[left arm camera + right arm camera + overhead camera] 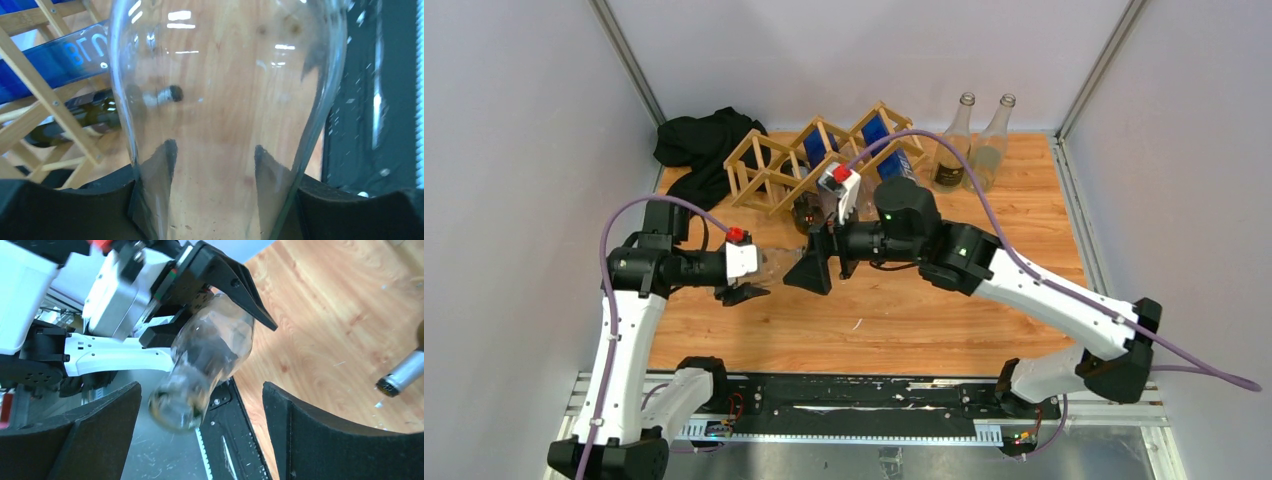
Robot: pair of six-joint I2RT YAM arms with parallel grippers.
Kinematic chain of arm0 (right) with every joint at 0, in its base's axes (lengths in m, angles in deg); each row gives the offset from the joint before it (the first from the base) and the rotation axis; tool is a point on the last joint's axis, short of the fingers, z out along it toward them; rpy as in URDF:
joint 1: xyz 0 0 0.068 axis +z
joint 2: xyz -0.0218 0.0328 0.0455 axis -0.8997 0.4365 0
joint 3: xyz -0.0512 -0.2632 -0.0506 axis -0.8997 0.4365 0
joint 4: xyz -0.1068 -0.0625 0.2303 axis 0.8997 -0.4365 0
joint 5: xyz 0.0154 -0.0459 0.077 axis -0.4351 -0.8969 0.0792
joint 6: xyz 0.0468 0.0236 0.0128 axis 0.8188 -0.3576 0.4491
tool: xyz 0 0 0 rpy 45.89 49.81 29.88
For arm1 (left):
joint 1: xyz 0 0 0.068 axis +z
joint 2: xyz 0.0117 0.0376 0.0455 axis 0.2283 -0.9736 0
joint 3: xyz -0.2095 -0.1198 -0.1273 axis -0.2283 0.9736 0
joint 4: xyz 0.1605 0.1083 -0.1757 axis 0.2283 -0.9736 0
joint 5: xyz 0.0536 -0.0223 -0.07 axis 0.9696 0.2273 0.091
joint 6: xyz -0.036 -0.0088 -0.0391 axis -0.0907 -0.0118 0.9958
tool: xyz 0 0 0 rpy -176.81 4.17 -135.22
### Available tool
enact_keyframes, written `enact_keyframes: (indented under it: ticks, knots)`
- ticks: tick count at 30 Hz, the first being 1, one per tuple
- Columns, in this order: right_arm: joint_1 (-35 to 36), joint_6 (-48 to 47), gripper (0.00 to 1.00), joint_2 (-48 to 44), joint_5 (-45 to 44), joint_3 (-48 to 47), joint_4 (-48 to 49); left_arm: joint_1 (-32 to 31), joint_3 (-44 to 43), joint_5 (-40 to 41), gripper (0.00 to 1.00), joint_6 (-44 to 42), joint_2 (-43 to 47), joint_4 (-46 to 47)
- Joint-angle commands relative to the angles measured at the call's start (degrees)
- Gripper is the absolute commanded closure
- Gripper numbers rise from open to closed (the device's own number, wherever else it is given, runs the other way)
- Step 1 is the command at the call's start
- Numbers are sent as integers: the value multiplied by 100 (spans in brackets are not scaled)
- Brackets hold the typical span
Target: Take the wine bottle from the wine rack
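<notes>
Clamping one clear bottle (225, 75): left gripper (214, 146); two upright bottles (952, 150) (990, 145) beside rack (769, 165).

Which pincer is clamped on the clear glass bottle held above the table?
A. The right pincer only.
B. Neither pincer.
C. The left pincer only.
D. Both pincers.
C: the left pincer has its fingers squeezing the clear glass bottle at its wide body, while the right pincer stands wide open at the bottle's neck end.
</notes>
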Motion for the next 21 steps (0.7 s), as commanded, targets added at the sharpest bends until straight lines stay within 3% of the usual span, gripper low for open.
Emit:
enact_keyframes:
  ticks: [1, 7, 13, 21]
  knots:
    - [-54, -345, 6, -502, -575, 501, 735, -11, -342, -1243, 100, 1390, -201, 201]
    - [-53, -532, 5, -793, -558, 939, 1682, -16, -581, -1946, 100, 2305, -241, 208]
    - [25, -522, 4, -364, -150, 808, 2524, -18, -659, -2545, 100, 2912, -223, 209]
    - [264, -512, 4, 283, 274, 357, 3125, -20, -576, -2715, 100, 3217, -120, 208]
